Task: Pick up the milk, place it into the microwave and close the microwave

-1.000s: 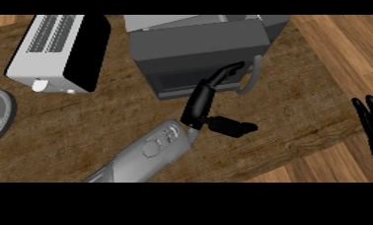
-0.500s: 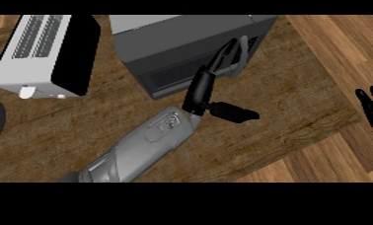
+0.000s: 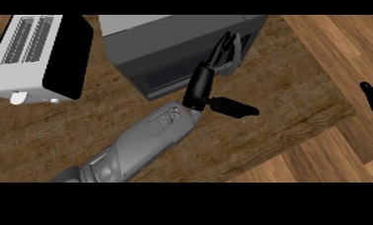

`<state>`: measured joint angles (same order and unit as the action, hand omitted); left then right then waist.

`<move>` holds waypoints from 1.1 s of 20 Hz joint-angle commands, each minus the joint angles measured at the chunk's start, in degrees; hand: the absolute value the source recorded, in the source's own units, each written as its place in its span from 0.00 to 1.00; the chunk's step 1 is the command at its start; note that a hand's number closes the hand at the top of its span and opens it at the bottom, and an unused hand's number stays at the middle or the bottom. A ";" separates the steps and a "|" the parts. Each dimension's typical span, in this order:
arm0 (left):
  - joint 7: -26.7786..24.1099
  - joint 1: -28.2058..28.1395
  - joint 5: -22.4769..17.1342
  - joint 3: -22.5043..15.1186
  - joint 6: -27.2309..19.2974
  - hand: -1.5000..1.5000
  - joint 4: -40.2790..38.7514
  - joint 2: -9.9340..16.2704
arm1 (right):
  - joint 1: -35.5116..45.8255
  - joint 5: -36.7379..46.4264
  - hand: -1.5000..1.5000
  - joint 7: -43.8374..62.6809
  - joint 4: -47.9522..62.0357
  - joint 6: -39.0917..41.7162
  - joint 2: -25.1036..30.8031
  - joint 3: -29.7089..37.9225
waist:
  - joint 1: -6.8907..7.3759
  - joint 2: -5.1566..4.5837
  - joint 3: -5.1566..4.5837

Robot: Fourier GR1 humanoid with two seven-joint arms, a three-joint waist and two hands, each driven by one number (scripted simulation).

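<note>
The dark grey microwave stands at the back middle of the counter, and its door front looks shut. My left hand comes in from the lower left. It is open: straight fingers lie against the right part of the microwave's front, beside the lighter handle strip, and the thumb sticks out to the right. No milk shows anywhere. Only a straight finger of my right hand shows, at the right edge.
A white toaster with a black side panel stands to the left of the microwave. The dark wooden counter top ends at the right, where lighter wooden floor shows.
My left hand has stretched forward and upward along the microwave's front. The whole scene has shifted left in view, and the right hand has slid almost out of sight.
</note>
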<state>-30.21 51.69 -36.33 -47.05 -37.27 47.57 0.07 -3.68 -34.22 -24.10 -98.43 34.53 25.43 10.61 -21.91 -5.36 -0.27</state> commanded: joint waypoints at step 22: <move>-6.90 3.63 -7.87 -0.50 -1.88 0.00 -5.63 -0.04 | 3.55 -6.60 0.00 5.15 0.77 1.32 5.46 1.80 | -2.52 -0.44 0.08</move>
<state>-38.44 52.25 -42.49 -48.99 -39.09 44.83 0.54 -0.26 -40.08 -19.79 -97.69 35.54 29.91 12.17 -23.97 -5.57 -0.21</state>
